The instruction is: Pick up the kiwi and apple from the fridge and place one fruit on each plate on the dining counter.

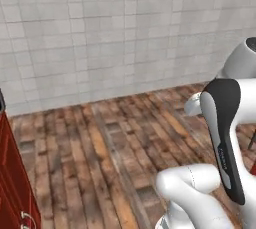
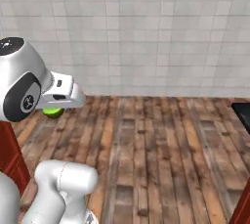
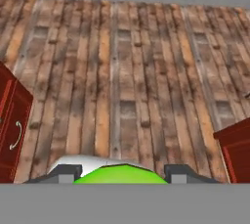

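The kiwi [image 3: 121, 174] sits bright green between the two dark fingers [image 3: 66, 173] at the six o'clock edge of the hand view. One fingertip stands at its left flank and one at its right, so the fingers are closed on the fruit and carrying it above the floor. From the right base view the same fruit [image 2: 52, 112] peeks out as a small green lump under the white hand at about nine o'clock, tucked just below the gripper [image 2: 54, 108]. I cannot make out the fingertips themselves from that side.

Below the hand runs a worn wooden plank floor [image 3: 127, 71] of brown and orange boards. A red cabinet [image 3: 12, 125] with a curved metal handle stands at eight o'clock in the hand view. The corner of another red cabinet [image 3: 237, 154] shows at four o'clock. In the left base view a red cabinet front [image 1: 12, 183] fills the seven o'clock corner.

A pale grey tiled wall [image 2: 136, 32] closes the far side of the room, meeting the planks across the middle of both base views. The white arm [image 1: 220, 138], with its dark joint cover, rises at four o'clock in the left base view.
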